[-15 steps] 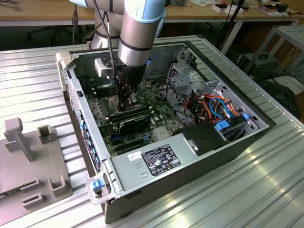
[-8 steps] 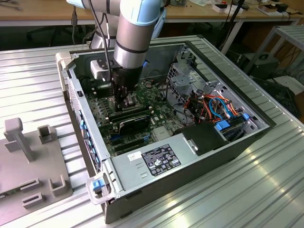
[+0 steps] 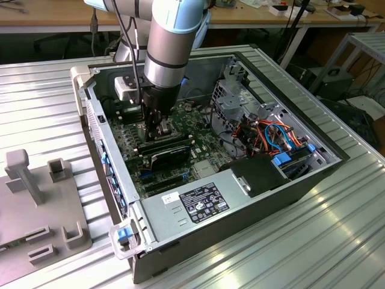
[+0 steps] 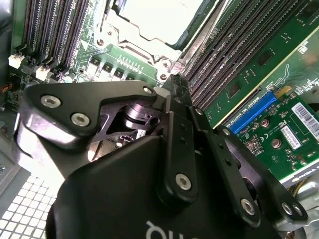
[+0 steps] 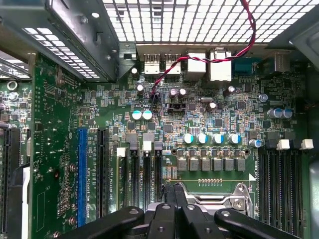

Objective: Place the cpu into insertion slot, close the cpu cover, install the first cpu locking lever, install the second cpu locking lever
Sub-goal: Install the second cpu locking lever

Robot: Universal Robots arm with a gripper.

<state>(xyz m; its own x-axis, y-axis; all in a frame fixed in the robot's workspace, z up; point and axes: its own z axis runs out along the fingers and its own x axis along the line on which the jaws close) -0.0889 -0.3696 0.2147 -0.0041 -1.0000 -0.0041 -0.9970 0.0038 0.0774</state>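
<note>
While I hold the arm down inside the open case (image 3: pixel 337 158), I log the following.

Item one, gripper (image 3: pixel 157 125): low over the green board (image 3: pixel 135 158), near the middle of it in the exterior view. In both wrist views the black fingers (image 5: pixel 175 201) stand pressed together edge to edge with no gap between them and nothing clamped; I read it as closed and empty. Closed fingers make a narrow tip, which I judge suits pushing a plate or lever rather than carrying a part.

Item two, cpu (image 4: pixel 159 17): pale grey square, lying flat in the slot (image 4: pixel 164 63), just beyond the fingertips in the second wrist view. I judge the placing step done, since the chip sits level within the metal frame.

Item three, cover (image 4: pixel 137 42): silvery frame around the chip, screws at its corners. Whether it is fully down or latched I cannot tell from these angles. Levers: I cannot pick them out with confidence.

Item four, memory slots (image 4: pixel 234 64): long black rows flanking the socket on both sides, close to the fingers, so there is little room sideways.

Item five, graphics card (image 4: pixel 279 129): green with a blue connector, beside the gripper, apart from it.

Item six, grey fixture plate (image 3: pixel 39 205): outside the case at the exterior view's left, well apart from the work.
</note>
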